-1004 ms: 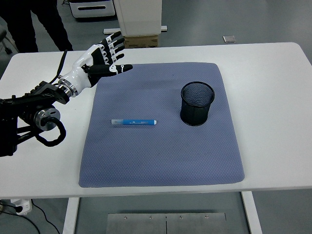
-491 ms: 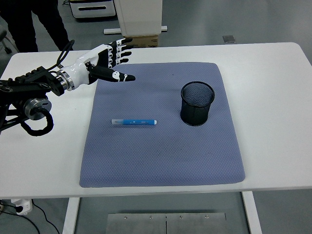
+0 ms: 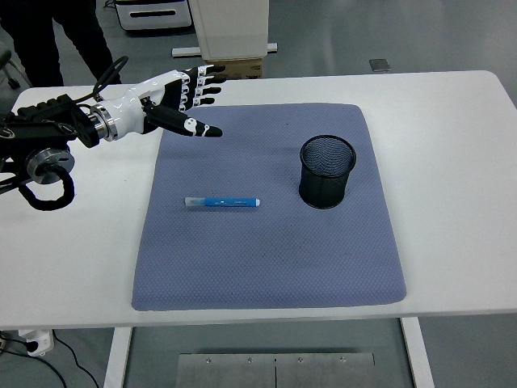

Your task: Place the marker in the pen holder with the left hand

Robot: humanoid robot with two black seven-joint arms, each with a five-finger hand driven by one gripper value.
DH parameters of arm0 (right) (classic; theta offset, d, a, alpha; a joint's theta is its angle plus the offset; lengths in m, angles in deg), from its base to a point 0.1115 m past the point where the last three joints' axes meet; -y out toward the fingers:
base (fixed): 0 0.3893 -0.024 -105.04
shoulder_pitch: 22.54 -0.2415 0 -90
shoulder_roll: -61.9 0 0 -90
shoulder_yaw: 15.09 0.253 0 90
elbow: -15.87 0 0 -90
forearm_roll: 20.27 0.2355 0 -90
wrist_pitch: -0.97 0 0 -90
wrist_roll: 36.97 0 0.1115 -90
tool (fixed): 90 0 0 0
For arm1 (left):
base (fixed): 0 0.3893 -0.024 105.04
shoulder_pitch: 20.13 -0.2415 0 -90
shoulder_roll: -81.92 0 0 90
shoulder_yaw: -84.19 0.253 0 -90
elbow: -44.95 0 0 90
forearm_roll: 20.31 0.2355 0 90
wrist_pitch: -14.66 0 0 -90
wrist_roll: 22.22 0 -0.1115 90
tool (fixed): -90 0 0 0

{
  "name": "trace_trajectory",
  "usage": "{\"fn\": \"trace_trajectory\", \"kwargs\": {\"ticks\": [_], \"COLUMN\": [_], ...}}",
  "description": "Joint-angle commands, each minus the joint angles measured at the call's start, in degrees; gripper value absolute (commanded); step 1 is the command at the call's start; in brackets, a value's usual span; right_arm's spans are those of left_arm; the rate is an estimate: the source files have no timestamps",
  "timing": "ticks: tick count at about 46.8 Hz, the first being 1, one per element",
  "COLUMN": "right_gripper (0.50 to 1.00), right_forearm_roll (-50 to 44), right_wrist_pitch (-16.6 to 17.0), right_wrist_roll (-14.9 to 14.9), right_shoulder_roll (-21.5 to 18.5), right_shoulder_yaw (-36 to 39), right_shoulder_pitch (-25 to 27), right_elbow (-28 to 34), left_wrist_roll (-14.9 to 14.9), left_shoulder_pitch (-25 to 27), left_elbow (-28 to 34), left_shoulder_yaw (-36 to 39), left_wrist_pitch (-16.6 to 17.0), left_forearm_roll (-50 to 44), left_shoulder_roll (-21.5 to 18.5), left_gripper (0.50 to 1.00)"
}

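Marker [image 3: 221,202] on blue-grey mat [image 3: 266,267], untouched: the blue pen lies flat near the mat's left-centre, its long axis running almost straight left to right across the white table [image 3: 452,162], clear cap end toward the robot's left and the darker tip pointing toward the black mesh pen holder [image 3: 327,171]. The holder stands upright on the same mat, to the right of the marker and apart from it, open mouth up. The robot's left hand [image 3: 174,101] hovers over the mat's far left corner, fingers [image 3: 202,81] spread wide and holding nothing, thumb stretched out toward the mat's middle. From that hand the marker lies toward the table's near edge and a little to the right, well apart from the fingertips. The right arm is nowhere in sight, so the left hand is the only one placed to make the pick. By the look of it, the reach calls for the hand to travel toward the near edge and drop, closing across the marker's short width. A person's dark trouser legs [image 3: 56,36] show beyond the table's far left corner.
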Motion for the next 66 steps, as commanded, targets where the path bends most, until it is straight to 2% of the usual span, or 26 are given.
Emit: {"fn": "trace_trajectory", "kwargs": {"ticks": [1,23,32,39,44,59,66], "right_gripper": [1.000,1.000,1.000,1.000,1.000,1.000,1.000], "right_forearm_roll": [0.00,0.00,-0.09,0.00,0.00,0.00,0.00], "right_wrist_pitch": [0.03,0.03,0.03,0.03,0.03,0.03,-0.05], "right_wrist_roll": [-0.04,-0.04,-0.04,-0.04,0.05,0.05,-0.04], "right_shoulder_roll": [0.00,0.00,0.00,0.00,0.00,0.00,0.00], "right_shoulder_yaw": [0.00,0.00,0.00,0.00,0.00,0.00,0.00], "right_shoulder_pitch": [-0.01,-0.01,-0.01,-0.01,-0.01,-0.01,-0.01], "right_elbow": [0.02,0.02,0.02,0.02,-0.07,0.02,-0.07], "left_wrist_roll": [0.00,0.00,-0.10,-7.65,-10.20,-10.21,-10.21], "left_shoulder_pitch": [0.21,5.57,8.64,9.00,10.48,15.77,17.00], "left_elbow": [0.18,0.44,3.76,4.39,4.57,5.19,5.19], "left_shoulder_yaw": [0.37,9.07,14.60,16.46,18.47,29.11,30.43], "left_wrist_pitch": [0.08,0.08,0.43,0.43,0.25,0.08,0.08], "left_forearm_roll": [0.00,0.00,0.00,0.00,0.08,-0.35,-0.36], "left_shoulder_roll": [0.83,5.05,6.90,8.66,9.53,12.61,12.97], "left_gripper": [1.000,1.000,1.000,1.000,1.000,1.000,1.000]}}
